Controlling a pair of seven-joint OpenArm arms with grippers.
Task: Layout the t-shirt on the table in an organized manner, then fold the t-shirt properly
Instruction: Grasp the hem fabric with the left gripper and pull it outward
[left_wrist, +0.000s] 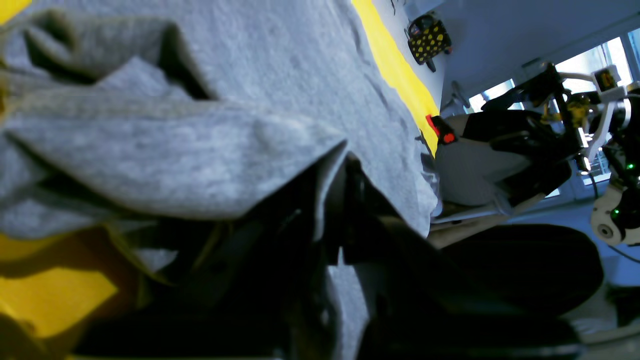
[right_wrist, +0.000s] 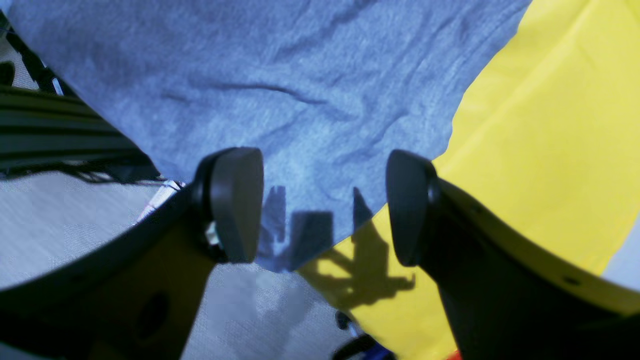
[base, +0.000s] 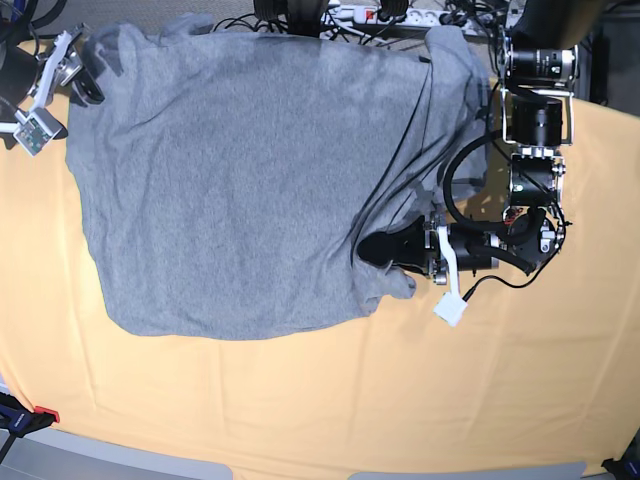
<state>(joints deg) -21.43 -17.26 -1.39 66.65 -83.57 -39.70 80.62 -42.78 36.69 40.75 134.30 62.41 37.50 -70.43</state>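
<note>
Shirt spread grey and mostly flat across the far half of the table, top edge hanging over the far edge, lower hem wavy, no lettering showing. Along the shirt's side nearest the left arm, cloth bunched and folded over on itself, a sleeve area crumpled near the left gripper. Left gripper clenched on that bunched edge, fabric draped over its fingers in the left wrist view. Right gripper released, jaws wide apart, hovering over the shirt's corner at the far edge by the opposite side, pads clear of the cloth, nothing between them. Step in hand, by the look of it: still the laying-out, not the fold. Next move likely calls for opening the left gripper to let go of the bunched edge, then closing it again, the right gripper staying open. Care needed not to drag the whole shirt off the far edge.
</note>
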